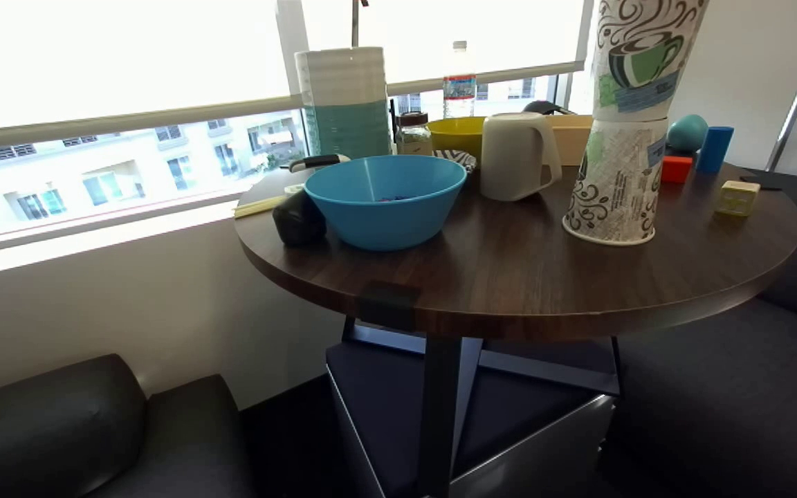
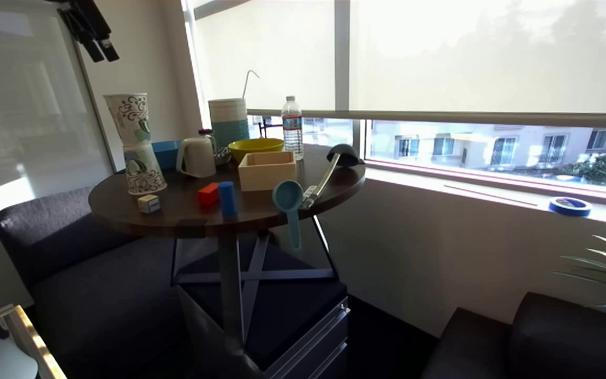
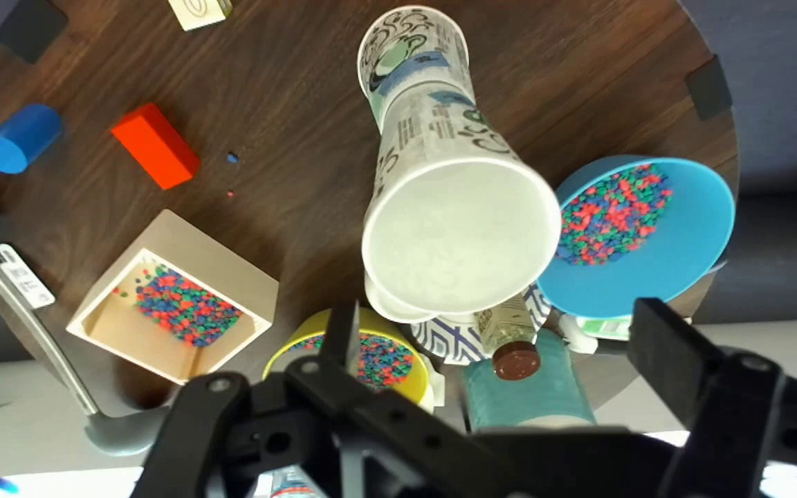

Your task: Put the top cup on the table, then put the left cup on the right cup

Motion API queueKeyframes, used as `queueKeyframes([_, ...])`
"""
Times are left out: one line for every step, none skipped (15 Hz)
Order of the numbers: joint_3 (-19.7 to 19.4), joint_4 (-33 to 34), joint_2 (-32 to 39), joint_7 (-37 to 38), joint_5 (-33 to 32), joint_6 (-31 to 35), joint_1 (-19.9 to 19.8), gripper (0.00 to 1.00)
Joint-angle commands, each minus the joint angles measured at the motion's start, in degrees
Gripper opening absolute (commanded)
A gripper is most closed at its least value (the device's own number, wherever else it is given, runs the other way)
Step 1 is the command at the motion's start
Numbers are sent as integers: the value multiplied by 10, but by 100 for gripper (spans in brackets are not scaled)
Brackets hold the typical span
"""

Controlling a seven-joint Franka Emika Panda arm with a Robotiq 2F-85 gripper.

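The top cup (image 1: 647, 62), a tall cream paper cup with dark swirls and a green printed mug, stands upright on a like cup (image 1: 613, 183) that is upside down on the round dark brown table (image 1: 502, 277). Both cups (image 2: 130, 116) (image 2: 143, 171) also show in an exterior view, bottom to bottom. In the wrist view the top cup's open mouth (image 3: 464, 235) faces the camera, with the lower cup (image 3: 412, 48) behind it. No cup with green-teal swirls can be made out. My gripper (image 3: 495, 328) is open with nothing between its fingers. In an exterior view it hangs above the cups (image 2: 103, 55).
A blue bowl (image 3: 637, 242) is beside the cups. A white pitcher (image 2: 196, 158), yellow bowl (image 2: 255, 148), wooden box (image 2: 267, 176) and water bottle (image 2: 292, 129) stand farther back. A red block (image 3: 156, 145), blue cylinder (image 3: 19, 138) and letter cube (image 2: 149, 203) are nearby.
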Motion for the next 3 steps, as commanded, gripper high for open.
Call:
queueKeyframes([2,1,1,-7,0,-2,1,100])
queueKeyframes([3,0,1,-9,-2,-2,1,100])
queueKeyframes([4,-1,1,-10,-2,-2,1,100])
